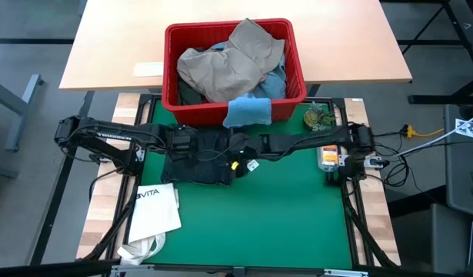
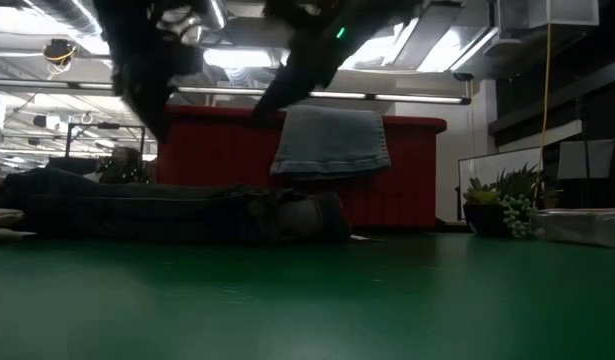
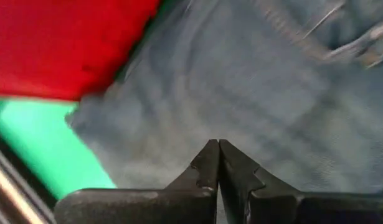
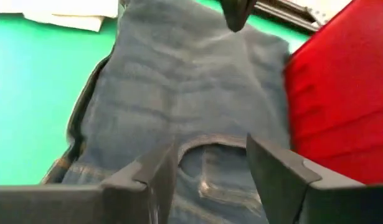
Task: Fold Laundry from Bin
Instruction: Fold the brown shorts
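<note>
On the green bench (image 1: 298, 215), dark jeans (image 1: 196, 163) lie flat just in front of the red bin (image 1: 173, 69), which is heaped with laundry (image 1: 230, 63). The left claw (image 3: 217, 163) is clenched, seemingly on nothing; the right claw (image 4: 210, 168) hangs released over the denim. A shallow pinch could grab one layer and drag the jeans crooked, or snag the bin's wall.

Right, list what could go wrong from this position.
1. The left gripper is shut right over the dark jeans with no cloth visibly pinched; lifting now may bring up nothing.
2. The right gripper hangs open above the jeans close to the red bin; a sideways move could knock the bin.
3. A light blue cloth droops over the bin's front rim and could get dragged out with the jeans.
</note>
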Action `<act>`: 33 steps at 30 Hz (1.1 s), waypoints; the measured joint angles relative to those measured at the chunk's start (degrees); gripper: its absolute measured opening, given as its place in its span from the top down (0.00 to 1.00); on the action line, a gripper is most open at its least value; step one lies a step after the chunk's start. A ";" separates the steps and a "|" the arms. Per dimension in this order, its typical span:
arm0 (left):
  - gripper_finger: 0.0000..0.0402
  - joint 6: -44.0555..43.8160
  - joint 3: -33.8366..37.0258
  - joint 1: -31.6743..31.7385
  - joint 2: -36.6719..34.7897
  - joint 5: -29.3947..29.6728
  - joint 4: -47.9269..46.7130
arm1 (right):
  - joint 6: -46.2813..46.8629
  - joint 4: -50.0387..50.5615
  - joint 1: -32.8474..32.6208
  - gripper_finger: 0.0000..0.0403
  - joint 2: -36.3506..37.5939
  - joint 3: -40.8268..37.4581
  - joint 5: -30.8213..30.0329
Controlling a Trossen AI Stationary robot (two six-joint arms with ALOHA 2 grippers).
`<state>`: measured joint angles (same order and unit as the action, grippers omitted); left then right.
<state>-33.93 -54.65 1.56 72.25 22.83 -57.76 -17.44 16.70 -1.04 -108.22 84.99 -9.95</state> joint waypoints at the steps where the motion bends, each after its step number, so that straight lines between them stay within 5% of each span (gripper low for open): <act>1: 0.99 0.38 -1.05 -0.28 0.00 0.06 1.01 | -0.99 0.94 -0.18 0.53 1.48 0.00 -0.38; 12: 0.98 15.75 -3.81 0.21 0.11 0.39 13.79 | -4.47 10.86 -1.55 0.53 14.36 0.09 -4.98; 21: 0.71 27.41 -3.81 4.08 0.11 5.90 21.37 | -4.45 16.59 -1.62 0.53 16.34 0.09 -5.91; 29: 0.51 43.67 -3.79 11.01 0.11 21.53 49.25 | -4.34 19.50 -1.60 0.53 16.34 0.09 -5.92; 33: 0.50 46.05 -3.79 19.59 0.11 17.02 59.48 | -4.32 19.51 -1.60 0.53 16.34 0.09 -5.91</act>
<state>12.12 -58.43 21.15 72.36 39.85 1.72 -21.76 36.21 -2.63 -91.88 85.08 -15.86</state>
